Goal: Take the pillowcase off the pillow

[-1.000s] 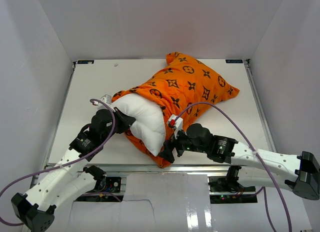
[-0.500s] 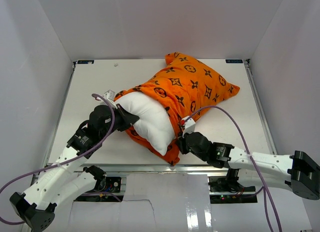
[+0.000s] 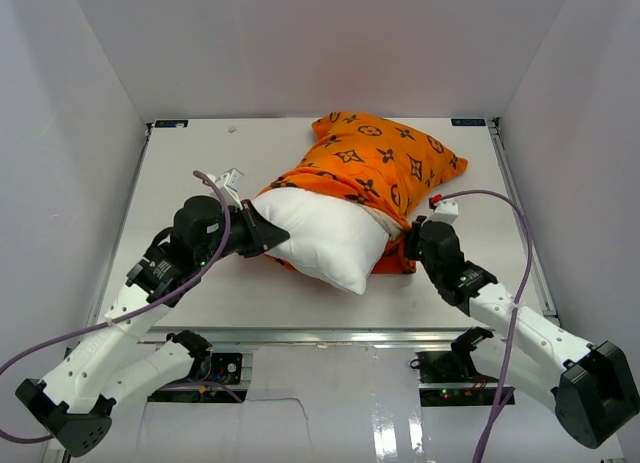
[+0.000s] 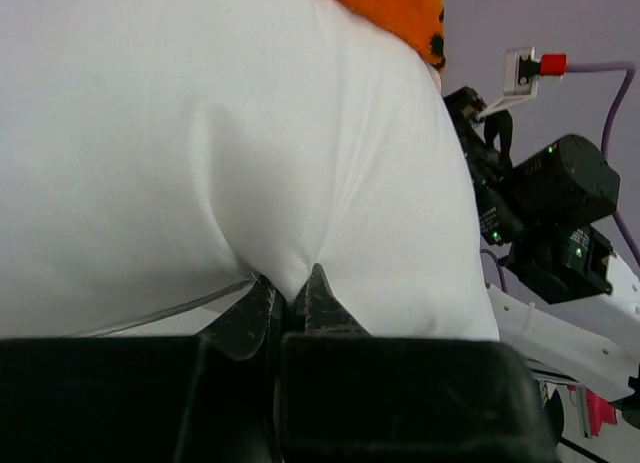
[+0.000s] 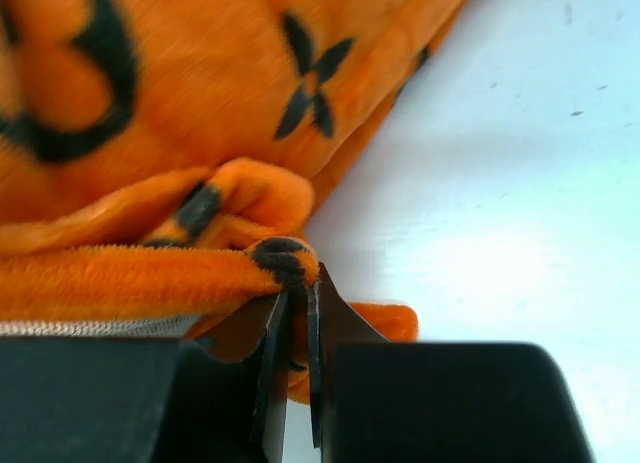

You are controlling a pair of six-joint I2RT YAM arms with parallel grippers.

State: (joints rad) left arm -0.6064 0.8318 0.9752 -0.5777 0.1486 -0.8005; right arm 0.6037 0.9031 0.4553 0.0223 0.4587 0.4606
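So compared with a second ago, the right gripper (image 3: 411,245) has swung from the near edge of the bundle round to its right side and snapped shut there. The whole bundle has turned too, and more of the white pillow (image 3: 330,245) is poking out of the orange pillowcase (image 3: 375,168) than before.

From the top view, the pillow lies mid-table, its bare end pointing toward the arms and its far end still tucked inside the pillowcase, which runs off toward the back right of the table (image 3: 180,173). The left gripper (image 3: 268,235) is at the pillow's left corner and the right one sits at the pillowcase's open edge.

In the left wrist view, the fingers are clenched on a pinch of white pillow fabric, which puckers right at the tips. A bit of orange shows at the top, with the other arm off to the right.

In the right wrist view, the fingers are pinched tight on the folded orange hem, right at a dark motif. The pale lining peeks out underneath, and bare table is to the right.
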